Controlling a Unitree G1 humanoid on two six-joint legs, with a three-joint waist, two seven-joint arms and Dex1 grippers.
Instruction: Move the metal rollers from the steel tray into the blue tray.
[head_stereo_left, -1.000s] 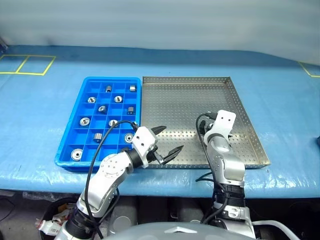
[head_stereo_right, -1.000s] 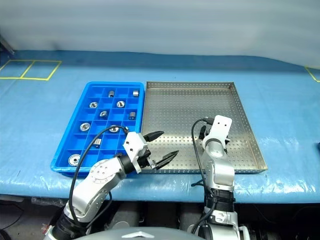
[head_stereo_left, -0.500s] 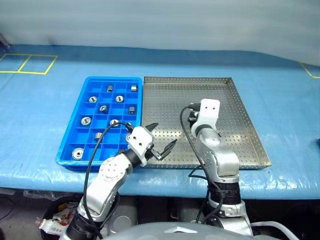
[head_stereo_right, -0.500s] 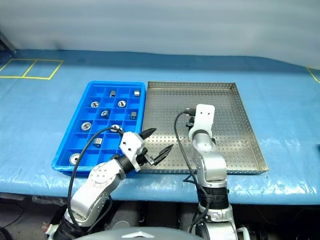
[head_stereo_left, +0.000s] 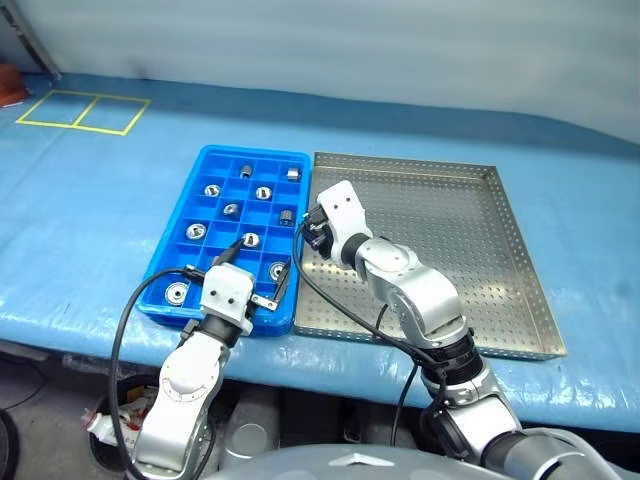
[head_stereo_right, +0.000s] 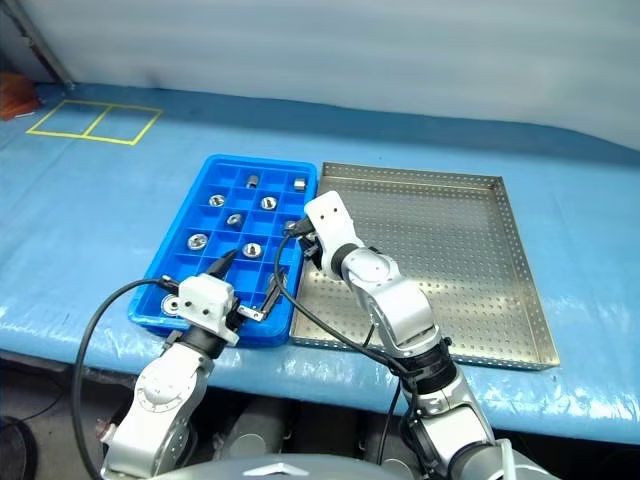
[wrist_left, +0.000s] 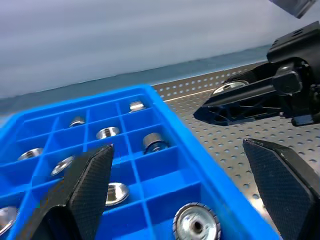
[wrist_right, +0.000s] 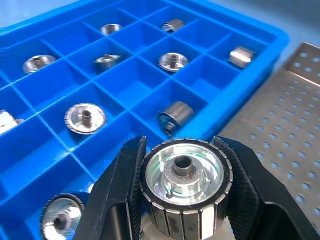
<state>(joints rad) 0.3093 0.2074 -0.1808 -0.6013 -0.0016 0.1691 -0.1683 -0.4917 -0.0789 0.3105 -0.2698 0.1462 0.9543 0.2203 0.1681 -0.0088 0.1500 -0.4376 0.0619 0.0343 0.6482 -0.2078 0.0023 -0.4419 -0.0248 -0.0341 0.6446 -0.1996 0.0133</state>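
1. Steel first: we count one steel tray (head_stereo_left: 440, 220), right of centre in the left eye view, and one blue tray (head_stereo_left: 255, 151) touching its left rim.
2. We count ten rollers (head_stereo_left: 195, 231) lying in the blue tray's compartments, one to a compartment. The left gripper covers part of the near rows, so we cannot tell what lies under it.
3. One more roller (wrist_right: 182, 175) sits clamped between the right gripper's (head_stereo_left: 312, 232) two fingers, its holed face turned to the wrist camera. It hangs at the seam where the two trays meet, just above the blue tray's right-hand column.
4. The left gripper (head_stereo_left: 260, 262) has its fingers spread wide with nothing between them. It is low over the near rows of the blue tray, at lower left of centre.
5. Two grippers, then, close together. From the left wrist view the right gripper's fingers cross just ahead of the left one, apart from it.
6. Room: the blue-covered table (head_stereo_left: 90, 210) runs wide to the left of the blue tray and beyond both trays. Yellow tape squares (head_stereo_left: 80, 112) lie well apart at upper left. The trays' near rims sit close to the table's front edge.
7. Against a second ago, the whole picture has swung, so the trays only seem shifted; they stay side by side. The right gripper has crossed from the near right of the steel tray to the seam. The left gripper has left the steel tray's near left corner for the blue tray.
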